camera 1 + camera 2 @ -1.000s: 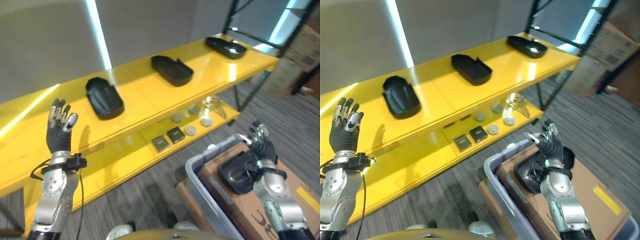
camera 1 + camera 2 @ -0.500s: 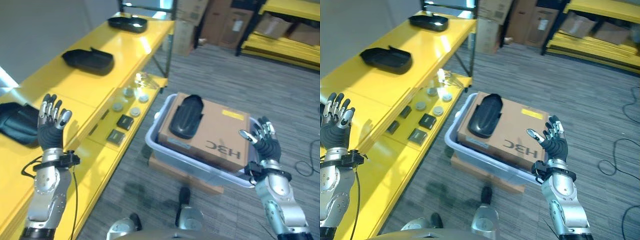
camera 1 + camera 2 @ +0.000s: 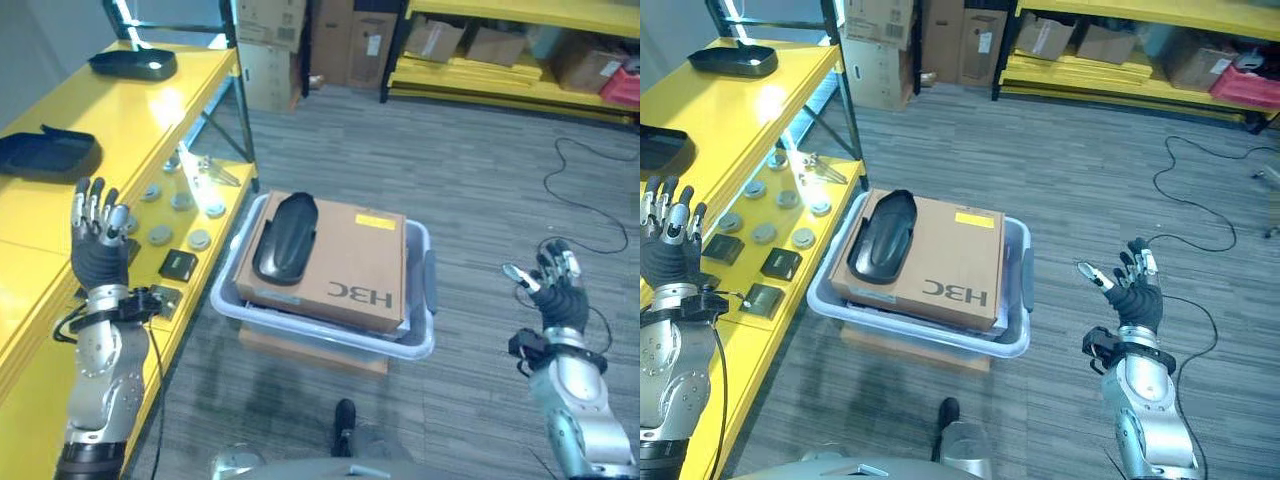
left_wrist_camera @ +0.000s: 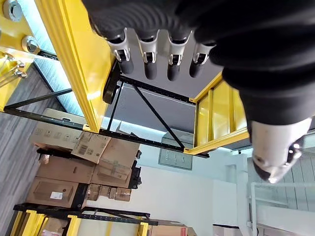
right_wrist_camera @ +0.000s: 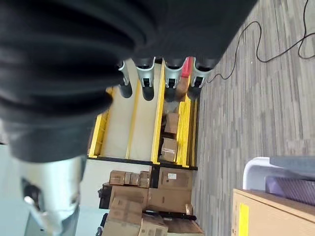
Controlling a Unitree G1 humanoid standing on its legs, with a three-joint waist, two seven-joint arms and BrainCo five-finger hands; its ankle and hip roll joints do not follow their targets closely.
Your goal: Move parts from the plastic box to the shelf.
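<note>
I had both hands raised and empty. My left hand stood upright at the near left, in front of the yellow shelf, with its fingers straight and spread and holding nothing. My right hand was up at the near right over the grey carpet, well apart from the box, its fingers likewise fanned out and its thumb stuck out to the left; it gripped nothing either.

The plastic box, a pale lavender tub, sat on a cardboard box between my two hands, just right of the shelf's lower level. Inside it lay a brown cardboard carton that filled most of the tub, and on the carton's left part rested one black moulded part, lengthwise from near to far.

On the shelf's upper level I saw two more black parts: one at the left edge of my view and another farther away. The lower level carried a few round grey discs, four dark square pieces nearer to me, and a clear shiny item at the far end. Cardboard boxes were stacked on the floor beyond the shelf, and further yellow racking ran along the far side of the room.
</note>
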